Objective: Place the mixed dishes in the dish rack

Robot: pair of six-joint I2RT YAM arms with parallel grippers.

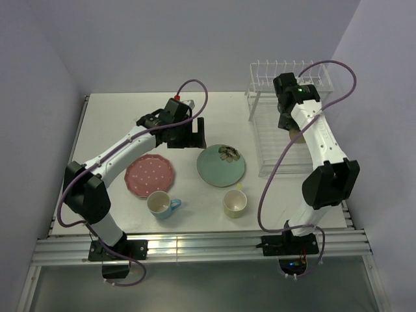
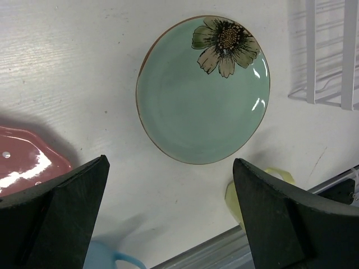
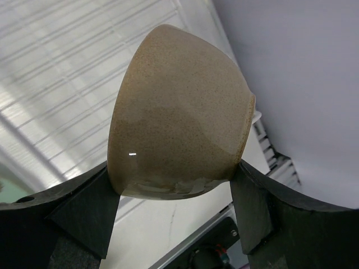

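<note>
- Cream bowl [image 3: 179,117] is pinched in the right gripper [image 3: 171,188], above the lower basket of the rack [image 1: 273,140].
- Left gripper [image 2: 168,185] spreads wide, empty, over the green plate [image 2: 202,95] on the table [image 1: 117,123].
- Pink plate [image 1: 149,175], blue mug [image 1: 159,203] and yellow mug [image 1: 235,203] sit nearby.

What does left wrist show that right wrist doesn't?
Left wrist only: the open left gripper above the whole mint-green flowered plate, plus edges of the pink white-dotted plate, blue mug and pale yellow-green mug, all on the table. Right wrist only: the right gripper shut on the tilted cream bowl. Both: white wires of the dish rack.
</note>
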